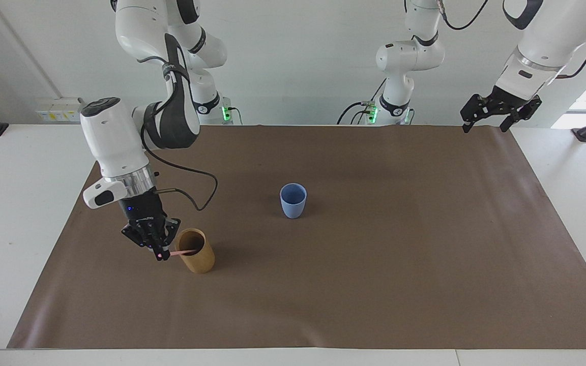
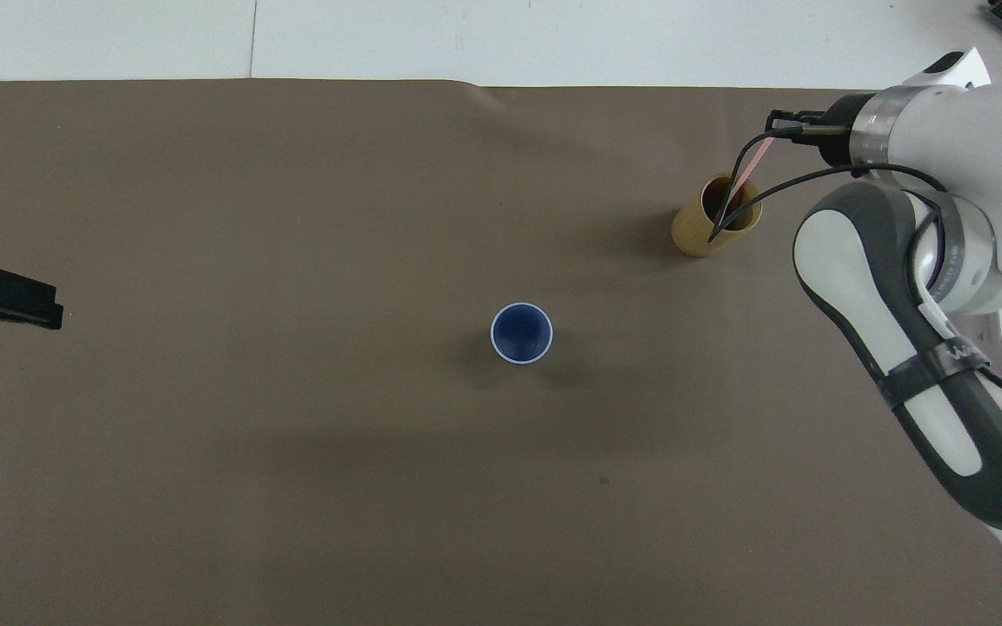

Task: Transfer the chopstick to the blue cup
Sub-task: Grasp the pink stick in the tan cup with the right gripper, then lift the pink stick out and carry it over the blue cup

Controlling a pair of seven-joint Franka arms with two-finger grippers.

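The pink chopstick (image 1: 183, 251) (image 2: 751, 166) leans out of a tan cup (image 1: 199, 260) (image 2: 701, 236) that stands toward the right arm's end of the table. My right gripper (image 1: 161, 255) (image 2: 778, 129) is beside that cup's rim, shut on the chopstick's upper end. The blue cup (image 1: 293, 202) (image 2: 521, 334) stands upright mid-table with nothing showing inside it. My left gripper (image 1: 486, 124) (image 2: 10, 300) hangs open and holds nothing, high over the mat's edge at the left arm's end.
A brown mat (image 1: 374, 279) covers most of the white table (image 1: 18, 168). The right arm's black cable (image 1: 201, 190) loops above the tan cup.
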